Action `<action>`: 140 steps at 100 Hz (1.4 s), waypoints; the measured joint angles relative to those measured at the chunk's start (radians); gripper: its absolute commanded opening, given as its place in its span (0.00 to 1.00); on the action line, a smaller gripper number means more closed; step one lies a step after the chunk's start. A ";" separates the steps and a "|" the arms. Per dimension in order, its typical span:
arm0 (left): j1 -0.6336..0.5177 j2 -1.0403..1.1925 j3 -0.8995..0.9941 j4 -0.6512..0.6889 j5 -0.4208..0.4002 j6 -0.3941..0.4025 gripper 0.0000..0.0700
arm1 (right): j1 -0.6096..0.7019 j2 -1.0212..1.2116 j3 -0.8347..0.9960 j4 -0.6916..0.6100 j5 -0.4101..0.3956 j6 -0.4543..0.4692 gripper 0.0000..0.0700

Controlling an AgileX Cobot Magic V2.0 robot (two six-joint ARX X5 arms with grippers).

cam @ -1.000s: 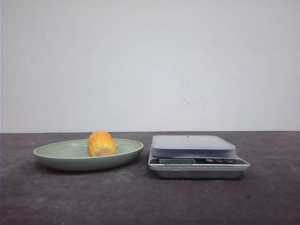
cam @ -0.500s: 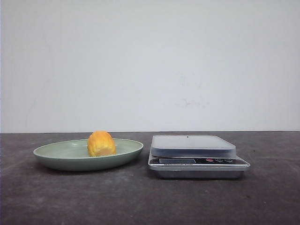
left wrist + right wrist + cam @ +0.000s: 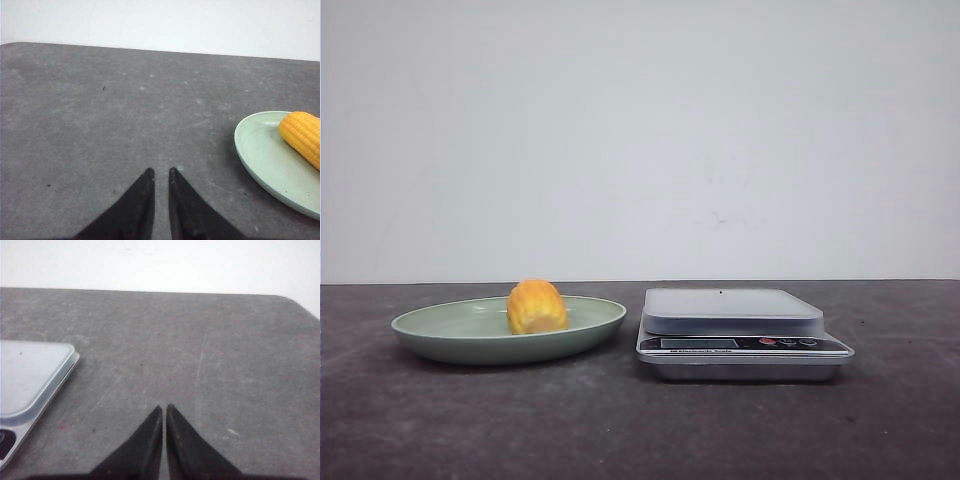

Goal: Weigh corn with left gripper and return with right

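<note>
The corn (image 3: 536, 307), a stubby yellow-orange cob piece, lies on the green plate (image 3: 440, 338) at the left of the dark table. It also shows in the left wrist view (image 3: 302, 136), on the plate (image 3: 255, 150). My left gripper (image 3: 160, 171) hovers over bare table, apart from the plate, its fingers nearly together with a narrow slit and nothing between them. My right gripper (image 3: 164, 407) is shut and empty over bare table beside the scale (image 3: 30, 375). Neither gripper shows in the front view.
A silver kitchen scale (image 3: 730, 305) with an empty platform stands just right of the plate. A white wall runs behind the table. The table's back edge and rounded corners show in both wrist views.
</note>
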 measured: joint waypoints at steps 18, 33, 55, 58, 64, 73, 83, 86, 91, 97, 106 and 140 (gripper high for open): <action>0.000 0.000 0.000 0.000 0.000 -0.005 0.00 | 0.003 0.000 0.000 -0.002 0.000 0.000 0.01; 0.000 0.000 0.000 0.000 0.000 -0.042 0.00 | 0.003 0.000 0.000 -0.003 -0.004 0.000 0.01; 0.000 0.000 0.000 0.006 -0.004 -0.071 0.00 | 0.003 0.000 0.000 -0.004 -0.011 0.002 0.01; 0.000 0.000 0.000 0.013 -0.004 -0.088 0.01 | 0.003 0.000 0.000 -0.003 -0.011 0.006 0.01; 0.000 0.000 0.000 0.034 -0.005 -0.136 0.01 | 0.003 0.000 0.000 -0.002 -0.008 0.017 0.00; 0.000 0.007 0.022 0.008 -0.006 -0.188 0.01 | 0.003 0.001 0.022 -0.017 0.008 0.049 0.00; 0.000 0.051 0.125 -0.034 -0.006 -0.235 0.01 | 0.003 0.021 0.121 -0.025 0.039 0.100 0.00; 0.000 0.072 0.171 -0.042 -0.006 -0.251 0.01 | 0.003 0.035 0.166 -0.026 0.040 0.116 0.00; 0.000 0.111 0.258 -0.057 -0.007 -0.279 0.01 | 0.003 0.071 0.250 -0.035 0.042 0.138 0.00; 0.000 0.174 0.369 -0.065 -0.007 -0.298 0.01 | 0.003 0.135 0.355 -0.070 0.041 0.152 0.00; 0.000 0.290 0.538 -0.102 -0.007 -0.304 0.01 | 0.003 0.249 0.500 -0.139 0.033 0.165 0.00; 0.000 0.512 0.901 -0.208 0.107 -0.308 0.80 | 0.004 0.453 0.848 -0.270 -0.027 0.157 0.90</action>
